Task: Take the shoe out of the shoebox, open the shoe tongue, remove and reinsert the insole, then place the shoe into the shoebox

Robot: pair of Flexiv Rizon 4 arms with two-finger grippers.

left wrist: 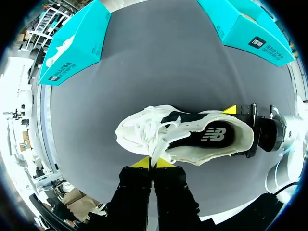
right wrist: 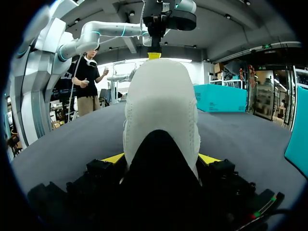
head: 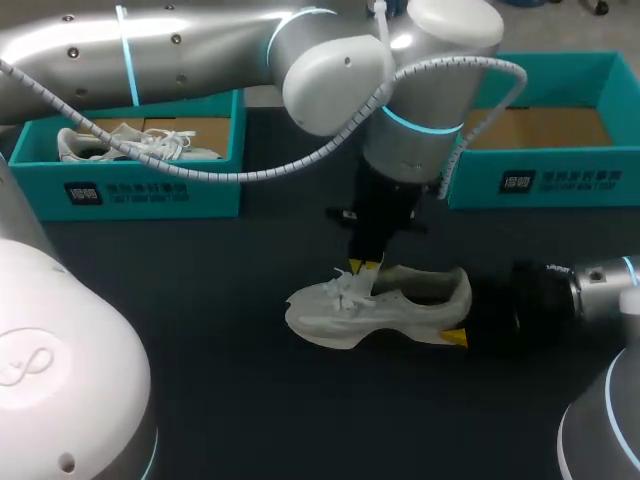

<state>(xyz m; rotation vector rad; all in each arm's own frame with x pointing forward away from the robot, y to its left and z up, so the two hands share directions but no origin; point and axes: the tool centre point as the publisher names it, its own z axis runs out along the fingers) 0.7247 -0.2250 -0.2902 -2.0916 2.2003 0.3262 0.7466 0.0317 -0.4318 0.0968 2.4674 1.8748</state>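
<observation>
- Near the middle of the dark table [head: 200, 300]: a white shoe [head: 385, 305], upright on its sole, toe towards the left side, heel towards the right.
- Gripped at the heel by the right jaws, one yellow fingertip [right wrist: 114, 157] on each flank, both pressed against the shoe from opposite sides.
- Behind that grip, the right arm [head: 590, 285], lying low along the table from the right edge.
- Above the shoe, the left arm [head: 200, 45], coming across from the left with its wrist pointed straight down over the lacing.
- Left jaws all but closed: yellow fingertips [left wrist: 140, 162] side by side, with only a thin white strand of the shoe pinched between them. Probably a lace or the edge of the tongue, though hard to tell which from the wrist view.
- Laces [head: 345, 290] bunched loosely over the forefoot, just beside the left jaws.
- Inside the shoe's opening, seen from the left wrist: a dark insole [left wrist: 211, 135] with white print, lying flat in its place.
- At the back left of the table: a teal shoebox [head: 130, 190], open, with another white shoe [head: 130, 145] inside, its laces loose.
- At the back right: a second teal shoebox [head: 545, 180], also open, with bare brown cardboard showing inside.
- Both boxes well apart from the gripped shoe, with dark table surface between.
</observation>
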